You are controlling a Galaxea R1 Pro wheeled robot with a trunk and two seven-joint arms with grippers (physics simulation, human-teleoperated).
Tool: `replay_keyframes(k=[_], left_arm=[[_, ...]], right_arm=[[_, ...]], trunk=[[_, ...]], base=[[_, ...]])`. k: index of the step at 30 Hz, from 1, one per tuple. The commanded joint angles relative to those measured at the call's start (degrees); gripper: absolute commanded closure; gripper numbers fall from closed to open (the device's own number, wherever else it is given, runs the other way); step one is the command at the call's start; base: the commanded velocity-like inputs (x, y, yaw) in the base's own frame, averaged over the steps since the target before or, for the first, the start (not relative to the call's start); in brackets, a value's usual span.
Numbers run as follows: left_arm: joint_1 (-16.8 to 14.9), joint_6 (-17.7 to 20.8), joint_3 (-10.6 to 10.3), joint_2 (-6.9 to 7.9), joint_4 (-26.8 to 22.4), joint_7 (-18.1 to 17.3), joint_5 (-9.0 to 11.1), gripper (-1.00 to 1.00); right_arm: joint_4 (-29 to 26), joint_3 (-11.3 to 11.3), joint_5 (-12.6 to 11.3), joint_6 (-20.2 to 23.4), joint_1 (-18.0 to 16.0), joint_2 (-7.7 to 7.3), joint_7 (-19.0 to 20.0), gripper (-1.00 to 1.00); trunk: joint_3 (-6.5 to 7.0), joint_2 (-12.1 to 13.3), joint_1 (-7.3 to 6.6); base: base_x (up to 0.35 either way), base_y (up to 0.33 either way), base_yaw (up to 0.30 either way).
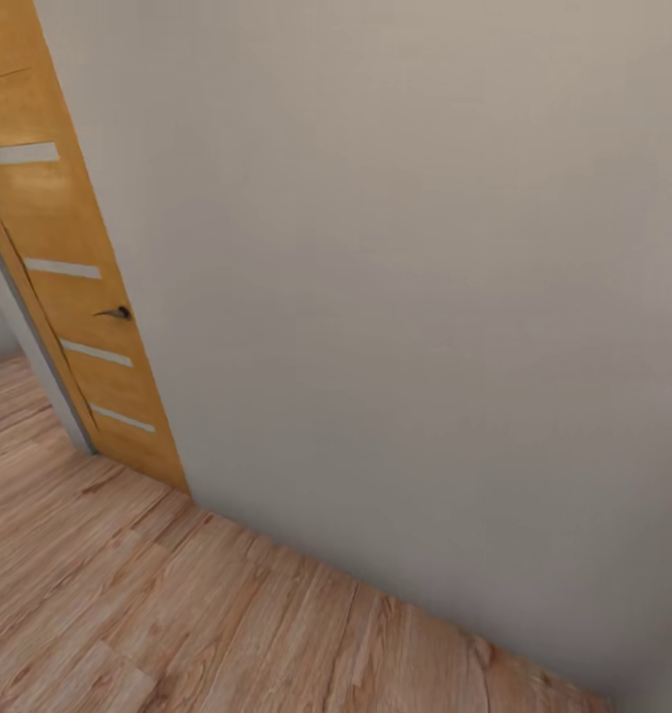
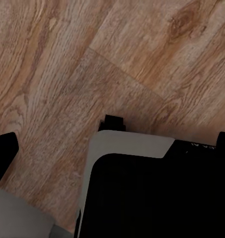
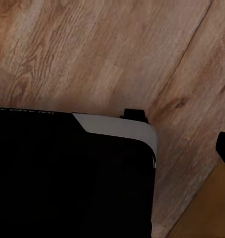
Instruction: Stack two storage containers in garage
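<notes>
The two storage containers are out of view, and so is the garage. In the left wrist view my left gripper (image 2: 113, 146) is open: its dark fingertips (image 2: 3, 153) stand far apart at opposite edges with nothing between them. It hangs over the robot's black and white base (image 2: 142, 188) and light wood planks (image 2: 67, 64). In the right wrist view a single dark fingertip (image 3: 224, 148) of the right gripper shows beside the base (image 3: 67, 173), so I cannot tell its state.
A plain beige wall (image 1: 425, 297) stands close ahead. An orange wooden door (image 1: 68, 297) with pale stripes and a dark handle (image 1: 118, 313) hangs at its left. Wood plank flooring (image 1: 128, 614) runs along the wall's foot. A tan-orange surface (image 3: 206, 213) that I cannot identify sits in the right wrist view's corner.
</notes>
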Motion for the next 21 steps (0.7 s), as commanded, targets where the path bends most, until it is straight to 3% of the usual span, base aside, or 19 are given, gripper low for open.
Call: replay_keyframes(k=[1,21], left_arm=[[-0.04,0.25,-0.02,0.0,-0.03,0.07,0.45,-1.0],[-0.04,0.25,-0.02,-0.09,-0.03,0.08,0.28,-1.0]], right_arm=[[0.17,0.47,-0.6,-0.33,-0.06,0.03,0.11,-1.0],[0.17,0.47,-0.51,-0.36,-0.06,0.31,0.09,-1.0]], trunk=[[-0.07,-0.05,0.04],[-0.07,-0.05,0.04]], base=[[0.318,0.0,0.271],[0.318,0.0,0.271]])
